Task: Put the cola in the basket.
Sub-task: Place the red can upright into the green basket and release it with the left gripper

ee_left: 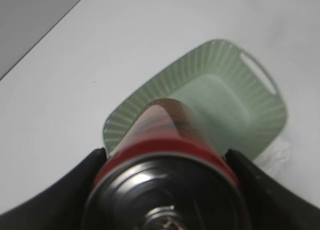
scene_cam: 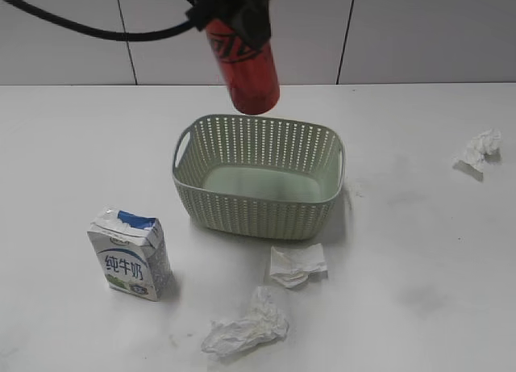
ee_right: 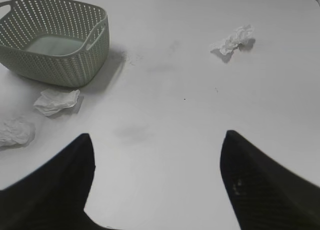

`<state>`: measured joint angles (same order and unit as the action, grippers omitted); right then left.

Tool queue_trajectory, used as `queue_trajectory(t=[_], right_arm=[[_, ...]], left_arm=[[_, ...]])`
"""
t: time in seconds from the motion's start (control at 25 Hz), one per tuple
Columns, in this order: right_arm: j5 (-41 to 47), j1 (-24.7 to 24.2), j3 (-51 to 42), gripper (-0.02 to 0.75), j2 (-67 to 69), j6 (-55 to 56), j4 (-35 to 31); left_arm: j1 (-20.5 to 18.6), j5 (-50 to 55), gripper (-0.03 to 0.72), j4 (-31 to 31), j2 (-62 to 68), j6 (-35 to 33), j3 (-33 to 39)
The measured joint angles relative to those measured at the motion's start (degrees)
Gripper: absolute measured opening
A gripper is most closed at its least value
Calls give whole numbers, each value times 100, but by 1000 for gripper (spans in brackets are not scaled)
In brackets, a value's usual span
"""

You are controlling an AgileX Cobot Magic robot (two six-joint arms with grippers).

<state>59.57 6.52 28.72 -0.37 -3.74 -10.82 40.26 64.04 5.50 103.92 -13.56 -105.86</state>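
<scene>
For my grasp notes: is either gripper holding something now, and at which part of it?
The left gripper holds the cola near its silver top end, fingers on opposite sides, above the basket. The right gripper is open and holds nothing.

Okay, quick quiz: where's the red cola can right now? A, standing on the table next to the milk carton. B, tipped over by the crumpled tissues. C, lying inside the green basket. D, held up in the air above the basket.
D: the left hand grips the cola, which hangs clear above the basket; the basket floor is bare.
</scene>
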Motion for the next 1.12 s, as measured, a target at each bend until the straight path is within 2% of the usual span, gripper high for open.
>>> queue_trajectory(t=[0.12,0.64,0.96,1.04,1.12], right_arm=[[0,0,0,589,0,0,0],[0,0,0,589,0,-8,0],[0,0,0,589,0,-1,0],[0,0,0,589,0,-1,0],[0,0,0,589,0,-1,0]], left_arm=[[100,-105,527,14,309,0,0],[100,-460,527,160,1844,0,0],[100,-555,527,159,1985,-5,-6],[100,-536,552,165,1985,-5,-11],[100,-457,629,171,1972,-5,-67]])
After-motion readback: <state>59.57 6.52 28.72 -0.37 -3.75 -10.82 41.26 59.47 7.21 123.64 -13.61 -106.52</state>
